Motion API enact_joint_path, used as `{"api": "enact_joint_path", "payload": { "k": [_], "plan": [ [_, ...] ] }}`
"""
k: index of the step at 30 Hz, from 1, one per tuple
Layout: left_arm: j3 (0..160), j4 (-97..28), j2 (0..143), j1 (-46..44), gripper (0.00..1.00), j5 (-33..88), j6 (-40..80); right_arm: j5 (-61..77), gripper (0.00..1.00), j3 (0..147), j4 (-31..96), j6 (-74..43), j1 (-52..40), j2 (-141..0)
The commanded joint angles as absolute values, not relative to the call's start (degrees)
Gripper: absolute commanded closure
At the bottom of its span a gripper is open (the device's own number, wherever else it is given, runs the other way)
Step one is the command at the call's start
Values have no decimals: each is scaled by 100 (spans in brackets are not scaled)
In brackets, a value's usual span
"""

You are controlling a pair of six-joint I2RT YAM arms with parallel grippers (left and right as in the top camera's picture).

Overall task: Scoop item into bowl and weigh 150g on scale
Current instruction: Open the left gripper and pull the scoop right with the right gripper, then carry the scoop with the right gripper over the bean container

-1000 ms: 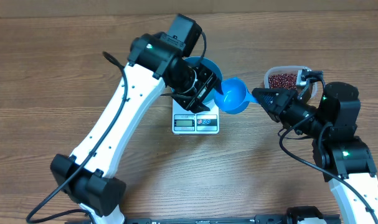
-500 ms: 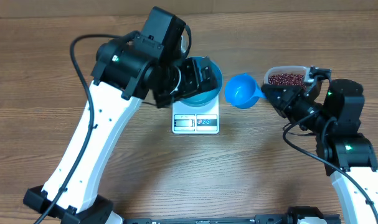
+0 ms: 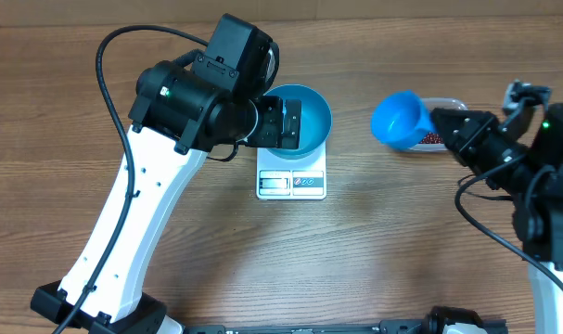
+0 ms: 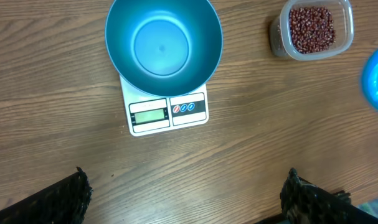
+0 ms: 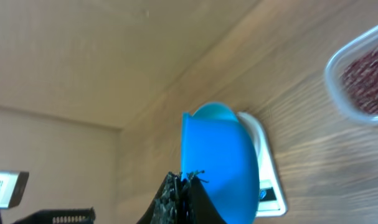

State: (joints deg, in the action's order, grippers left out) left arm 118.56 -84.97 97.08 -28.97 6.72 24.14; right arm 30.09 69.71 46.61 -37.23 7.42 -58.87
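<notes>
The bright-blue bowl [image 3: 304, 113] [image 4: 162, 43] stands empty on the white scale [image 3: 291, 182] [image 4: 168, 113]. My left gripper [image 3: 293, 124] [image 4: 185, 193] hovers open above the bowl's left side, nothing between its fingers [image 4: 67, 196]. The beans [image 4: 311, 28] [image 5: 366, 71] lie in a clear tub [image 3: 455, 104] at the right, partly hidden in the overhead view. My right gripper [image 3: 445, 123] [image 5: 187, 180] is shut on the handle of a small blue scoop [image 3: 403, 119] [image 5: 220, 162], held tilted in the air at the tub's left edge.
Wooden tabletop [image 3: 374, 250] all round. The left arm [image 3: 160, 186] reaches over the table's left half; the right arm [image 3: 541, 195] stands at the right edge. The scale's display [image 4: 149, 114] faces the near side.
My left gripper has opened wide and drawn back a little from the scoop, which it has let go to my right gripper. My right gripper has carried the scoop rightward to the tub.
</notes>
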Motion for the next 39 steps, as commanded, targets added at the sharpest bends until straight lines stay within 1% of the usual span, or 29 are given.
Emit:
{"api": "enact_joint_path", "payload": {
  "k": [1, 4, 12, 22, 24, 33, 39],
  "plan": [
    [11985, -8482, 9590, -2862, 0, 576, 2268, 1859, 96, 7743, 5332, -3026, 764, -5859],
    [11985, -8482, 9590, -2862, 0, 576, 2270, 1214, 96, 8051, 5889, -2604, 764, -5870],
    [11985, -8484, 9590, -2862, 0, 576, 2270, -416, 96, 8075, 6539, -1809, 764, -6176],
    [11985, -8484, 9590, -2862, 0, 576, 2270, -537, 96, 8075, 6388, -1745, 751, -7251],
    [11983, -8484, 9590, -2862, 1, 576, 2270, -554, 96, 8075, 6195, -1710, 753, -7279],
    [11983, -8484, 9590, -2862, 1, 576, 2270, -554, 96, 8075, 5214, -862, 751, -7279],
    [11983, -8484, 9590, -2862, 1, 576, 2268, -554, 96, 8075, 4866, -716, 744, -7299]
  ]
}}
